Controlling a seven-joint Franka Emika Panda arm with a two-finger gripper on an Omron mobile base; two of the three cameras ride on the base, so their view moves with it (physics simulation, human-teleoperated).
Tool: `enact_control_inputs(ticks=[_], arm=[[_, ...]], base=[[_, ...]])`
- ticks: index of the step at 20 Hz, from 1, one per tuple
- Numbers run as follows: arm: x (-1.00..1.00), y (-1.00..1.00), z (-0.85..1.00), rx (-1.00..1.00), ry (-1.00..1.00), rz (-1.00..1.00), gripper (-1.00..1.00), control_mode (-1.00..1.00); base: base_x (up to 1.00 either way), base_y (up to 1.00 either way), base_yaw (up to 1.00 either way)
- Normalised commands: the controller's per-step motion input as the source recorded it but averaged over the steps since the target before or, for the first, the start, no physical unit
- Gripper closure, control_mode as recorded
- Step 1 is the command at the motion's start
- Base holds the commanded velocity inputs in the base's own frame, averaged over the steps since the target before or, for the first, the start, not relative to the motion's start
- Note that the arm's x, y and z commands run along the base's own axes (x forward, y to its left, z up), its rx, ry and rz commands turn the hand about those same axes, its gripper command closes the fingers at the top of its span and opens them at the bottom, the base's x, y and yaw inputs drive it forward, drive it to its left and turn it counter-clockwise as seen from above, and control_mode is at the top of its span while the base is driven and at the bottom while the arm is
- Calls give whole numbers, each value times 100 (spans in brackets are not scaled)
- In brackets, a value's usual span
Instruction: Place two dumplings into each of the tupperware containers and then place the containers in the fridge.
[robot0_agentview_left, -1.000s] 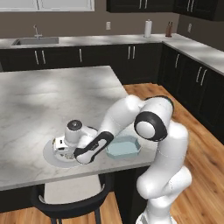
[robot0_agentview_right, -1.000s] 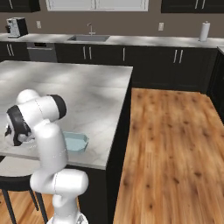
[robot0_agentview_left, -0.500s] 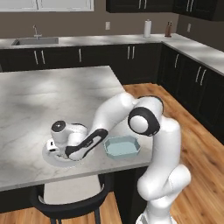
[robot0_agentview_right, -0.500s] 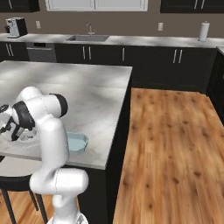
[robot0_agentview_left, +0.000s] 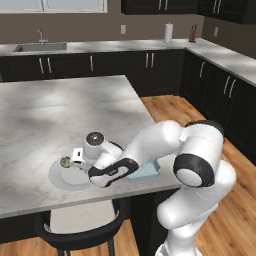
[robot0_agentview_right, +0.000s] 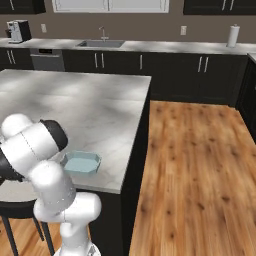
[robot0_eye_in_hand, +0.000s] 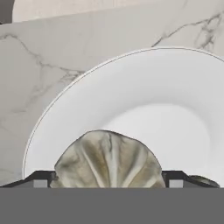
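A beige, pleated dumpling (robot0_eye_in_hand: 107, 159) is held up off the pale round plate (robot0_eye_in_hand: 175, 87) and sits right between my two finger tips. My gripper (robot0_eye_in_hand: 108, 179) is closed on the dumpling, with one tip on each side of it. In the left base view the gripper (robot0_agentview_left: 74, 157) is low over the plate (robot0_agentview_left: 60, 181), beside a dumpling (robot0_agentview_left: 65, 161). A light blue tupperware container (robot0_agentview_left: 147, 172) stands empty to the right of the plate, partly behind my forearm, and also appears in the right base view (robot0_agentview_right: 80, 162). The fridge is out of view.
The plate and the container sit near the front edge of the marble island (robot0_agentview_left: 60, 110). A dark stool (robot0_agentview_left: 80, 232) stands under that edge. Along the back wall runs a counter with a sink (robot0_agentview_left: 40, 47) and a paper towel roll (robot0_agentview_left: 168, 32). A wood floor (robot0_agentview_right: 200, 165) lies to the right.
The hand swung left across the plate, then rose and came back right with the dumpling. The plate and the blue container have not moved.
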Motion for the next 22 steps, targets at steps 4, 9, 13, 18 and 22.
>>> enact_control_inputs(ticks=[4, 9, 13, 18, 22], arm=[[-67, -97, 100, -13, 7, 0, 100, -100], [-41, -83, 100, -31, 17, 0, 100, -100], [-18, -81, 98, -26, 10, 0, 100, -100], [15, -66, 24, -5, 2, 0, 100, -100], [52, -9, -52, 5, -1, 1, 100, -100]], base=[[0, 0, 0], [0, 0, 0], [0, 0, 0], [0, 0, 0], [0, 0, 0]])
